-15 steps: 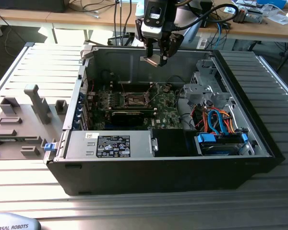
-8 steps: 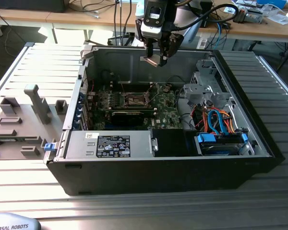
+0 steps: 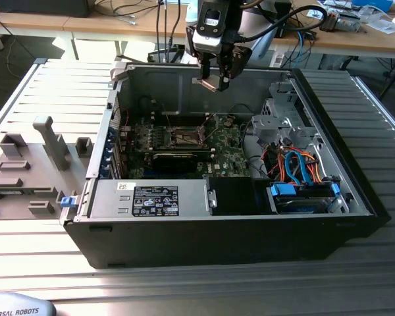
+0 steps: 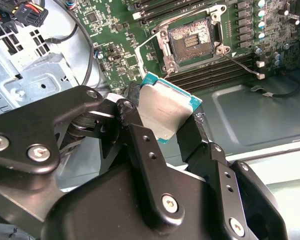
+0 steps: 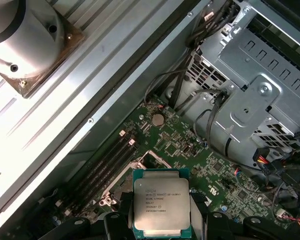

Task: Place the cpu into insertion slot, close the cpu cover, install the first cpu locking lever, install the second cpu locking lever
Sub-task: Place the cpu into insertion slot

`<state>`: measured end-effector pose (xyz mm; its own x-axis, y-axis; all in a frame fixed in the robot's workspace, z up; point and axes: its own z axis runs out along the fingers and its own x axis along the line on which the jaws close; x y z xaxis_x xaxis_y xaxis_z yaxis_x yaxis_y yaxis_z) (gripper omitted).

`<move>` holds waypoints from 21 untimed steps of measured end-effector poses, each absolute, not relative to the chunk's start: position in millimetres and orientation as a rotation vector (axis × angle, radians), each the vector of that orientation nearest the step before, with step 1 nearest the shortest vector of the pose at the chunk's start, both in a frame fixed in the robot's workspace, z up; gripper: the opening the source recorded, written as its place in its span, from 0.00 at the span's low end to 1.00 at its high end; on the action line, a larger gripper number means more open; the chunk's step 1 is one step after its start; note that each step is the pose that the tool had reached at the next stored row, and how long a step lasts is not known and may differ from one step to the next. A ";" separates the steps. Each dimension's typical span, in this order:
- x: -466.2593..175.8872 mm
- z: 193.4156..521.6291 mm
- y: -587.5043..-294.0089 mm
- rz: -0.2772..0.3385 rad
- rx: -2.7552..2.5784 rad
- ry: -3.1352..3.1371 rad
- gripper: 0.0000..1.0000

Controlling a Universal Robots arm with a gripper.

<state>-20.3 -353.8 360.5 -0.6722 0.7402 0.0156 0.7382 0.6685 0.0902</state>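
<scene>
Computer case (image 3: 184,240) lies open on a slatted metal table (image 3: 46,92), its inside facing up. Within it a green motherboard (image 3: 232,153) covers the floor toward the exterior view's left. The insertion slot (image 4: 192,40) sits on that board with its contact field bare and nothing seated in it. A long black card (image 3: 178,160) stands just beside the slot. A silver power supply box (image 3: 151,197) fills the near corner. On the exterior view's right the case holds a grey metal drive cage (image 3: 280,118), a bundle of orange and blue cables (image 3: 296,164), and a blue-edged drive carrier (image 3: 303,194). The first wrist view shows a round coin cell (image 5: 158,119) on the board and rows of long memory slots (image 5: 110,160).

Outside the case, at the exterior view's left, a grey fixture tray (image 3: 6,197) carries several grey blocks.

The gripper (image 3: 215,78) hangs over the case near its far wall, above the board and well apart from the insertion slot. Its black fingers (image 4: 135,120) pinch the cpu (image 4: 165,112) by two opposite edges. The chip sticks out past the fingertips, tilted, with its dull silver top showing in both wrist views. It is held in the air and touches neither the board nor the slot. In the second wrist view the slot lies just beyond the chip's free corner.
</scene>
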 end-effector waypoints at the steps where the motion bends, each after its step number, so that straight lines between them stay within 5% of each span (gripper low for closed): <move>1: -20.3 360.5 -353.8 0.139 1.264 2.848 0.54; 21: -20.3 360.3 -353.8 0.138 1.294 2.834 0.54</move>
